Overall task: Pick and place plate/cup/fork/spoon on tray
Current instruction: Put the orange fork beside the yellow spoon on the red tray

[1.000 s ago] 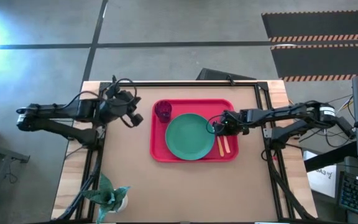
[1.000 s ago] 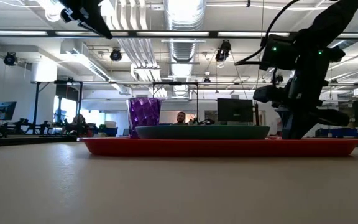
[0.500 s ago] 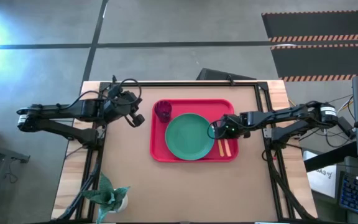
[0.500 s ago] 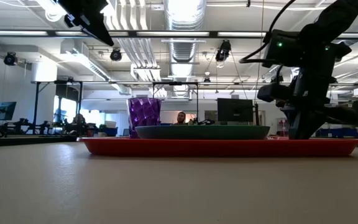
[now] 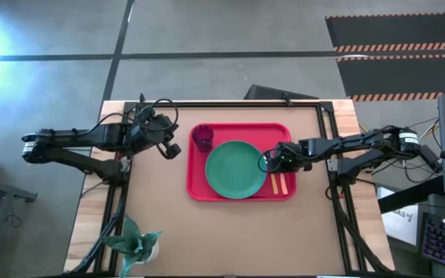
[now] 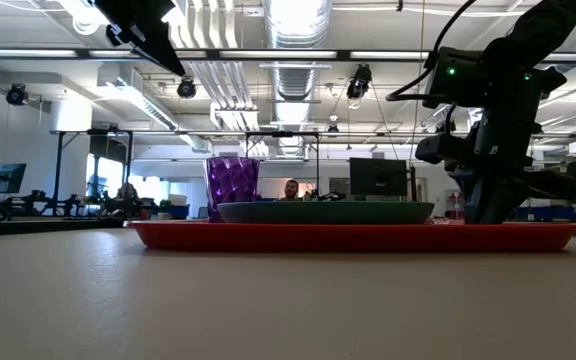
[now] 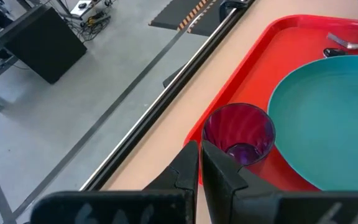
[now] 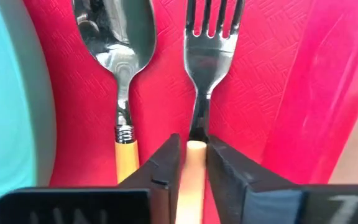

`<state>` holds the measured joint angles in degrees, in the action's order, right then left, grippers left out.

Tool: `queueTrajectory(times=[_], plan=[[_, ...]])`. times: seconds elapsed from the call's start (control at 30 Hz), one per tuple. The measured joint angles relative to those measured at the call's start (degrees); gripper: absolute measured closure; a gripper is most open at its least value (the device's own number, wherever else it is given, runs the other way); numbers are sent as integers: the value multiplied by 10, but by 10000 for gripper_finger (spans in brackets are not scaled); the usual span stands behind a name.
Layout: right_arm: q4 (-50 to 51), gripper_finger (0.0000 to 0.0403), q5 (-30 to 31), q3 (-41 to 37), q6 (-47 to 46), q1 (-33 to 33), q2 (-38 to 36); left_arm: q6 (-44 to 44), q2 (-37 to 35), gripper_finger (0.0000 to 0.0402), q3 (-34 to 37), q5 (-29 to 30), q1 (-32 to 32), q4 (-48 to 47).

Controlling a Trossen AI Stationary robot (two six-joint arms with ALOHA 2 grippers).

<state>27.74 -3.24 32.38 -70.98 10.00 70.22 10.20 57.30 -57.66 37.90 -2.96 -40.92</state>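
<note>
Bare counter point(image 5: 230, 232) surrounds your red tray point(image 5: 242, 194), which carries one plate point(image 5: 236, 170), one cup point(image 5: 202, 137), one spoon point(image 8: 118, 37) and one fork point(image 8: 207, 37) by its right rim. Your right gripper point(image 8: 190, 163) reaches low over the tray, fingers slightly open around the fork's handle. Your left gripper point(image 7: 199, 163) hovers off the tray's left edge near the cup, fingers pressed together.
</note>
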Motion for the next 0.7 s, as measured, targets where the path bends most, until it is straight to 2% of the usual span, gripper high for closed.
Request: queueTrajectory(times=[0.17, 0.47, 0.7], plan=[[-1, 309, 0, 0, 5, 0, 0, 1, 1, 402, 0, -1, 0, 1], [0, 305, -2, 0, 13, 0, -11, 14, 1, 402, 0, -2, 0, 2], [-1, 301, -2, 0, 12, 0, -75, 15, 15, 402, 0, -3, -1, 1]])
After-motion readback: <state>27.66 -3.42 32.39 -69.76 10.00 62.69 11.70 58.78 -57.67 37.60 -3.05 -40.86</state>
